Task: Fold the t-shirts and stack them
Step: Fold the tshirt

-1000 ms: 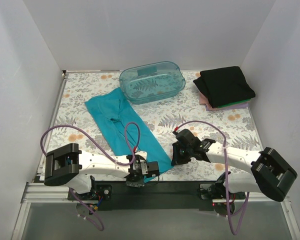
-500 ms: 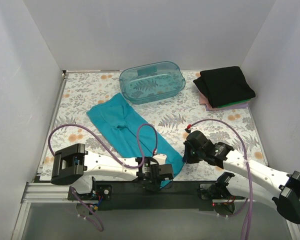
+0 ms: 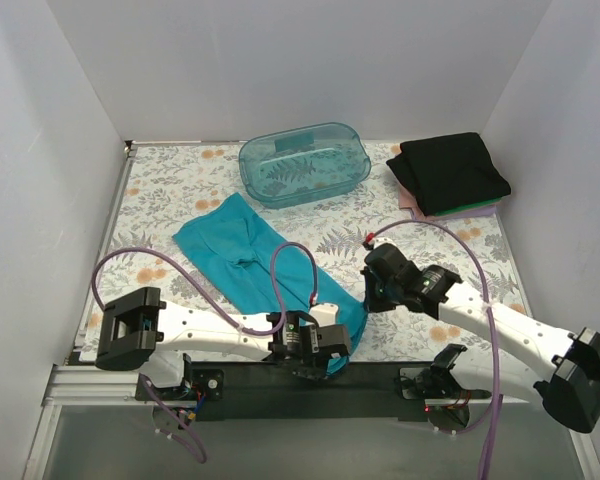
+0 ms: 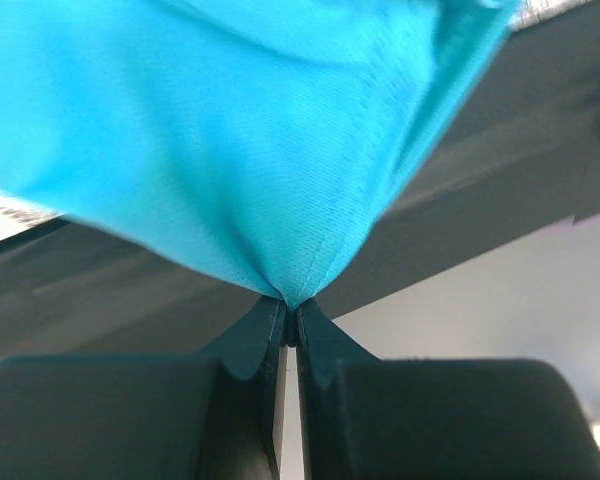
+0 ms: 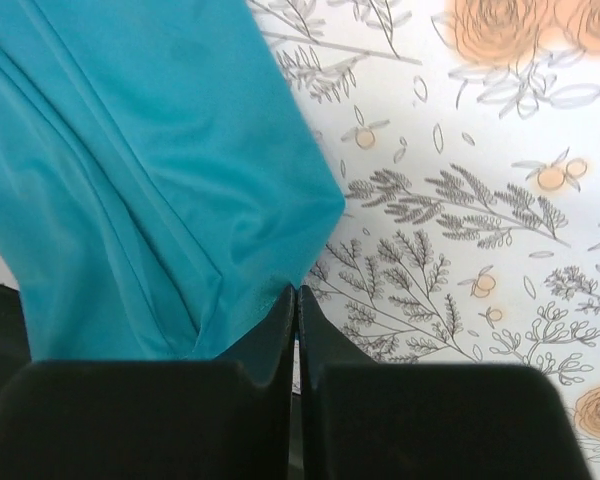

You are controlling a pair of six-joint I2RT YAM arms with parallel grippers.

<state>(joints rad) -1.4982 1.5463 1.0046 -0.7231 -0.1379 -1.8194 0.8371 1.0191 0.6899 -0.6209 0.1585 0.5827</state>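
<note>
Reaching low along the near edge of the table (image 3: 180, 185), the left gripper (image 4: 290, 320) pinches a fold of the teal-blue t-shirt (image 3: 242, 250). The right gripper (image 5: 296, 298), angled inward, has its fingers pressed together on the hem just beside it. The shirt's long axis runs diagonally from far-left to near-right, and its near end is lifted over the front edge. Open tabletop separates it from the folded t-shirts (image 3: 452, 170) in the far-right corner and from the plastic tub (image 3: 305, 165).

Teal t-shirt (image 3: 242, 250): plain, unfolded, rumpled, lying as long diagonal strip from left-centre to near edge. Near end bunched, pinched by left hand (image 4: 289, 320) & right hand (image 5: 297, 298). Far-right corner: folded stack, black t-shirt (image 3: 452, 172) on top, pinkish t-shirt (image 3: 411, 208) & green t-shirt (image 3: 479, 209) edges showing under it.
</note>
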